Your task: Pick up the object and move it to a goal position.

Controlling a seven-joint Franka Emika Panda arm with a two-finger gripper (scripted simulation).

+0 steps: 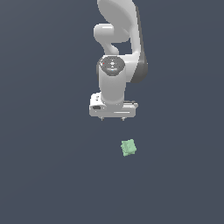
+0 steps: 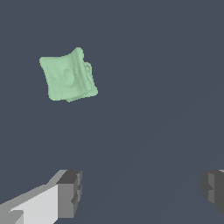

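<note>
The object (image 1: 128, 148) is a small pale mint-green lumpy chunk lying on the dark grey surface, below and slightly toward the exterior view's right of my gripper (image 1: 113, 119). In the wrist view the object (image 2: 68, 75) lies apart from the fingers, nothing between them. My gripper (image 2: 140, 192) is open and empty, its two dark-tipped fingers (image 2: 70, 192) spread wide. In the exterior view only the tiny fingertips show under the white hand.
The white arm (image 1: 118, 48) rises behind the gripper toward the top of the exterior view. The flat dark grey surface (image 1: 52, 175) surrounds everything; no other objects or edges show.
</note>
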